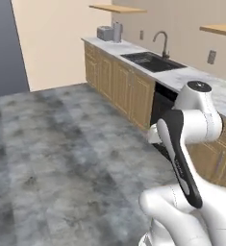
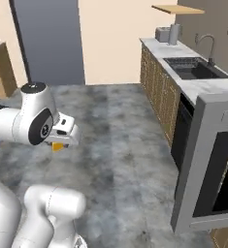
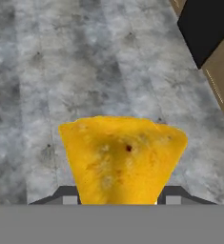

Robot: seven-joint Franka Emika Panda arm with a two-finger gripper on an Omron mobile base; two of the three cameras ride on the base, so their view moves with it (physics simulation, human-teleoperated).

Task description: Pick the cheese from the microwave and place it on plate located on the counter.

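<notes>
A kitchen: marbled counter (image 1: 201, 79) with sink (image 1: 153, 61) over wood cabinets (image 1: 121, 86).

Left base view: behind the arm, looking forward and down along the counter (image 1: 133, 47) and sink (image 1: 152, 61).
Right base view: behind the arm, other side, microwave (image 2: 203, 160) close at right.
Hand view: along the claw (image 3: 118, 196), very near the cheese (image 3: 123, 159), facing the floor (image 3: 61, 71).
Shared: floor, counter, sink.
</notes>
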